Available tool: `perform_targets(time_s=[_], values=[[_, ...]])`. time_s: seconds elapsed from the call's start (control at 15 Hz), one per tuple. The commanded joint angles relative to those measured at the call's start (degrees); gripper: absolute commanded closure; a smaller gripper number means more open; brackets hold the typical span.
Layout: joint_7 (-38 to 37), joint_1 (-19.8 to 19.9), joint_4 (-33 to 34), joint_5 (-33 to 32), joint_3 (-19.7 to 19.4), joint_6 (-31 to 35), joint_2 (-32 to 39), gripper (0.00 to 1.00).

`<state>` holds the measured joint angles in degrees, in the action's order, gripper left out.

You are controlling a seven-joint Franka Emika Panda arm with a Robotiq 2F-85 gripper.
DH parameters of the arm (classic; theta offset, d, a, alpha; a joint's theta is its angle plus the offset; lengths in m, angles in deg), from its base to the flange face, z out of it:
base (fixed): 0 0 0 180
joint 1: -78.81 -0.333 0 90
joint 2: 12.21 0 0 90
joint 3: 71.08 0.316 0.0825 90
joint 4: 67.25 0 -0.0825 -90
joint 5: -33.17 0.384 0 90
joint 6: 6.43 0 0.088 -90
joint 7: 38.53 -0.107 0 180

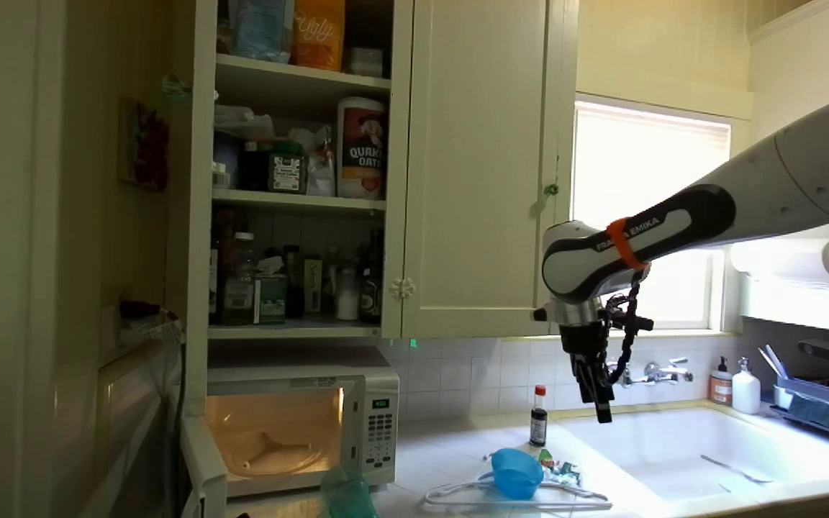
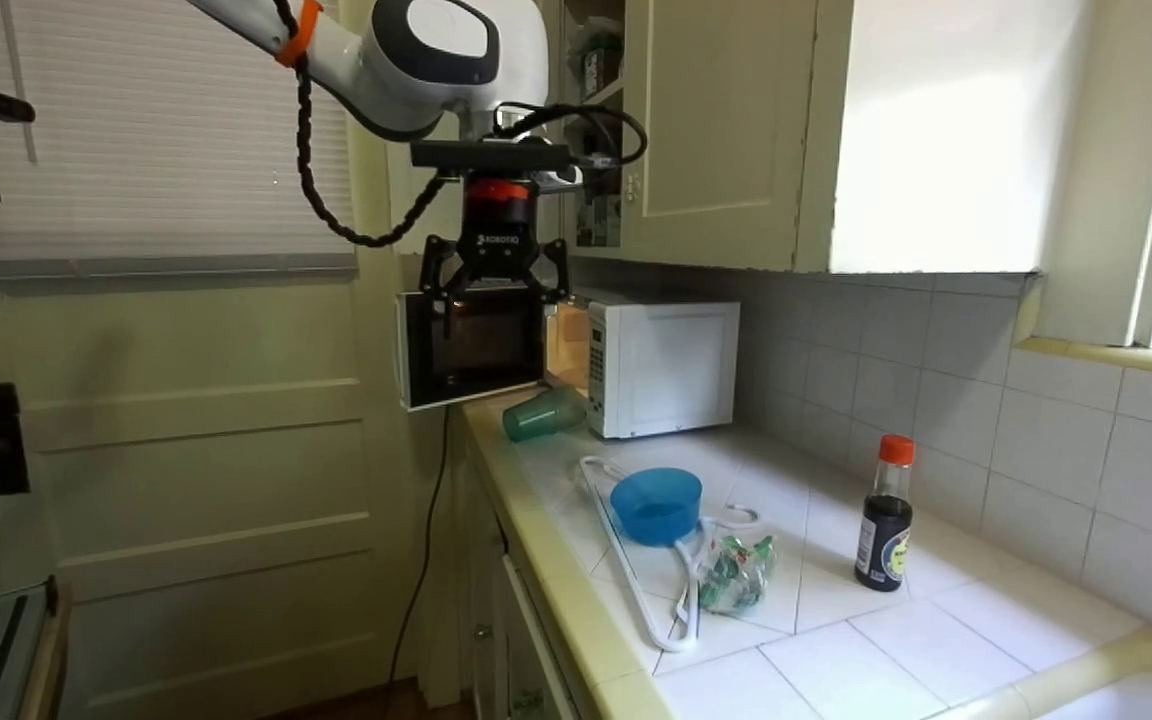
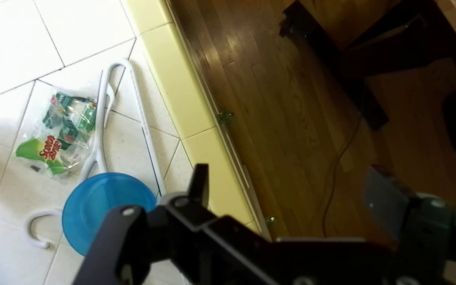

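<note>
The tiled counter (image 2: 786, 670) carries a microwave (image 2: 671, 370), its door (image 2: 496, 352) open, and a cup (image 2: 541, 414) on its side. Nothing is picked up yet: the bowl (image 3: 103, 200) rests on the hanger (image 3: 99, 130), ungripped; the hand (image 3: 293, 190) hangs apart from it, spread wide and empty.

You have: an exterior view facing cupboard (image 1: 472, 165); an exterior view along bench (image 2: 836, 660) towards door (image 2: 206, 480); wrist view, nearest, looking down on bench and floor (image 3: 275, 118); all share blue bowl (image 3: 99, 206).
</note>
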<state>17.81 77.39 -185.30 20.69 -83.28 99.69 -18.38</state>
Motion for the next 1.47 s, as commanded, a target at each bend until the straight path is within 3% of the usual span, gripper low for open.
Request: perform_targets(time_s=[0.0,0.07,0.2,0.27,0.53,0.8,1.07,1.4], values=[[0.21,2.27,0.1,0.26,2.03,-0.11,-0.48,0.0],[0.21,2.36,0.1,0.27,1.97,-0.11,-0.92,0.0],[-4.92,2.29,-10.51,-1.61,3.09,10.64,-9.96,0.0],[-7.21,2.38,-13.33,-2.11,3.84,15.07,-10.85,0.0],[-18.79,3.19,-21.84,-5.82,6.44,33.09,-11.88,0.0],[-33.92,7.58,-24.55,-15.57,7.26,49.72,-5.44,0.0],[-43.41,10.71,-19.14,-24.22,7.89,52.55,4.84,0.0],[-43.33,8.08,-7.2,-23.25,6.6,47.36,18.47,0.02]])
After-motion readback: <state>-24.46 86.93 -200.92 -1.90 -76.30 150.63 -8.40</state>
